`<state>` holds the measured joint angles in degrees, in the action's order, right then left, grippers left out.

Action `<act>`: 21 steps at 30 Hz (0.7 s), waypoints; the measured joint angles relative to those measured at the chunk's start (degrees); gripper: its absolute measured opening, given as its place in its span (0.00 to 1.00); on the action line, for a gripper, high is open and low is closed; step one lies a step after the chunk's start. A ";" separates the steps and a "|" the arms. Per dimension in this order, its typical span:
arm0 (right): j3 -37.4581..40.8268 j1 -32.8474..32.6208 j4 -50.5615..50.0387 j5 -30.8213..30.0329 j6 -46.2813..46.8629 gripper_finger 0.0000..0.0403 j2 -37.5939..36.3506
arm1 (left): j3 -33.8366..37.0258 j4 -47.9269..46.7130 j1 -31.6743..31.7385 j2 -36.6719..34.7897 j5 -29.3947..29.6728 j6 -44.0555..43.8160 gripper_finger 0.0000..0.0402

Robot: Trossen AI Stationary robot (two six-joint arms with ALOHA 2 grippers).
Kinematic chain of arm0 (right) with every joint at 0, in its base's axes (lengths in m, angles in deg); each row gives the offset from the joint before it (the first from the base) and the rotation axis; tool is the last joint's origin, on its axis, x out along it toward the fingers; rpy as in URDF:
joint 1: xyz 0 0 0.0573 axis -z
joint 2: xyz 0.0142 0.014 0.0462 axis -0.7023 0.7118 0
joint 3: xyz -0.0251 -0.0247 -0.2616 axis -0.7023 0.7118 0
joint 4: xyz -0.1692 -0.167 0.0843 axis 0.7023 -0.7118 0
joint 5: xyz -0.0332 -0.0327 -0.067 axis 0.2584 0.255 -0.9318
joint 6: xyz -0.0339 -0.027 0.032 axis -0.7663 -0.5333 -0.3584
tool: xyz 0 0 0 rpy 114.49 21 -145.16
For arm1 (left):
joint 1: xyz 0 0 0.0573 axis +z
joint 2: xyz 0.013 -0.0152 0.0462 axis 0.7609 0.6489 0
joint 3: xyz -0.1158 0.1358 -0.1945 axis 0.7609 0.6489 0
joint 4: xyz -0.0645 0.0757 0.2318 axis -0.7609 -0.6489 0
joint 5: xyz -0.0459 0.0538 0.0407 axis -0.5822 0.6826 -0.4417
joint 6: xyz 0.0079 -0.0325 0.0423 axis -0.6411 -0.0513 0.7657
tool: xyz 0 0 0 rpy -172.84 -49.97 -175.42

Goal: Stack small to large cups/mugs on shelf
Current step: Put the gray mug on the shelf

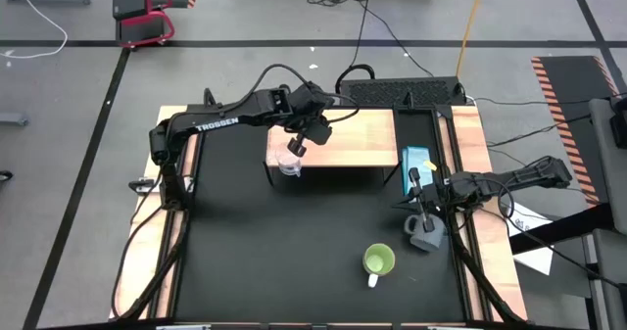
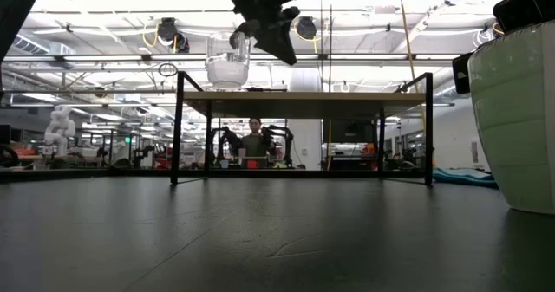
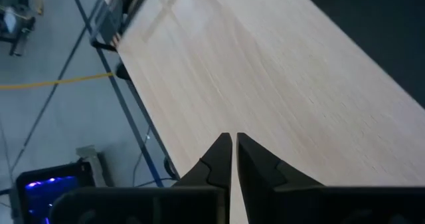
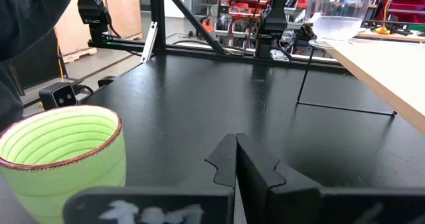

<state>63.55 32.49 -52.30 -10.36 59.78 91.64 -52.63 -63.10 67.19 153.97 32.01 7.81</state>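
Black surface [image 1: 294, 252], shelf [image 1: 353, 139] at its far side: light board on a black frame. Lime-green mug [image 1: 378, 261] waits near the front, grey-blue mug [image 1: 423, 234] beside it. Glass cup [image 1: 289, 162] sits on the shelf's left end, likely first in the row. Left hand [image 1: 296, 148] hovers over the board, to the cup's right, fingers nearly together, empty. Right hand [image 1: 415, 185] shut, empty, near the grey-blue mug.

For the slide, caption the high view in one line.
Left gripper over the shelf, to the right of the glass cup; grey mug and green mug wait on the table by the right gripper.
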 joint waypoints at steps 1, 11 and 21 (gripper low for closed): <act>0.00 0.00 0.00 0.00 0.00 0.00 0.00 | -0.05 0.27 -0.21 -0.13 0.02 0.19 0.06; 0.01 0.02 -0.24 0.02 0.22 0.00 0.34 | -0.15 4.76 -2.39 -2.09 0.04 0.90 0.07; -0.01 0.02 -0.07 0.02 0.24 0.00 2.60 | -0.16 5.88 -7.47 -11.44 0.98 -3.49 0.07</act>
<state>63.54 32.52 -52.37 -10.34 60.02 94.23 -52.78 -57.22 59.72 142.53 32.99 4.32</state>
